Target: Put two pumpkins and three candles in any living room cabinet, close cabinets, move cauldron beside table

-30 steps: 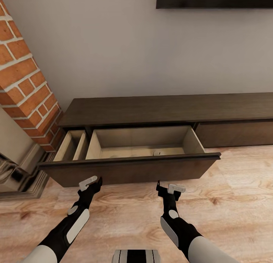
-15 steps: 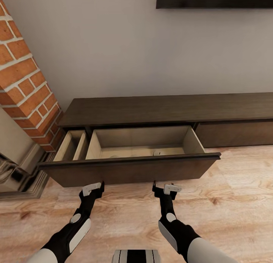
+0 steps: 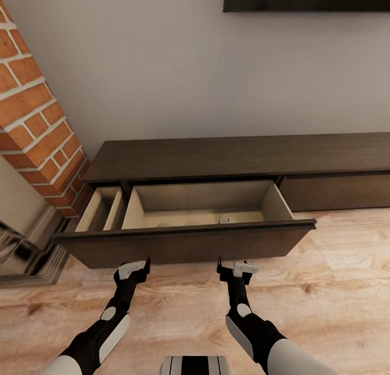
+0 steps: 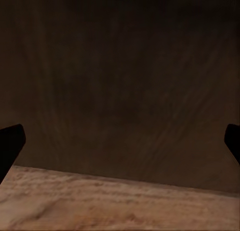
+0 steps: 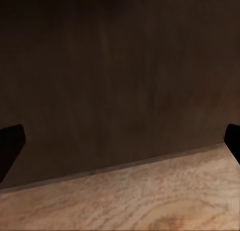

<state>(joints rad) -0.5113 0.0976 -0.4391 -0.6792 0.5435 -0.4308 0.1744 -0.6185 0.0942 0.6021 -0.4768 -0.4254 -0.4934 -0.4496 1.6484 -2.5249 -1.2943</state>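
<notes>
Both my pincers, left pincer (image 3: 142, 266) and right pincer (image 3: 226, 267), have moved up against the cabinet (image 3: 184, 246) drawer front, spread wide, holding nothing. Looks like I'm about to push it shut, I think.

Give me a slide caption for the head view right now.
Both grippers, left and right, open-fingered at the dark-brown front of the long low wooden cabinet's pulled-out drawer.

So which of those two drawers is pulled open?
The left drawer, in front of both end effectors, is out, pale inside showing. The right drawer sits flush, shut.
</notes>
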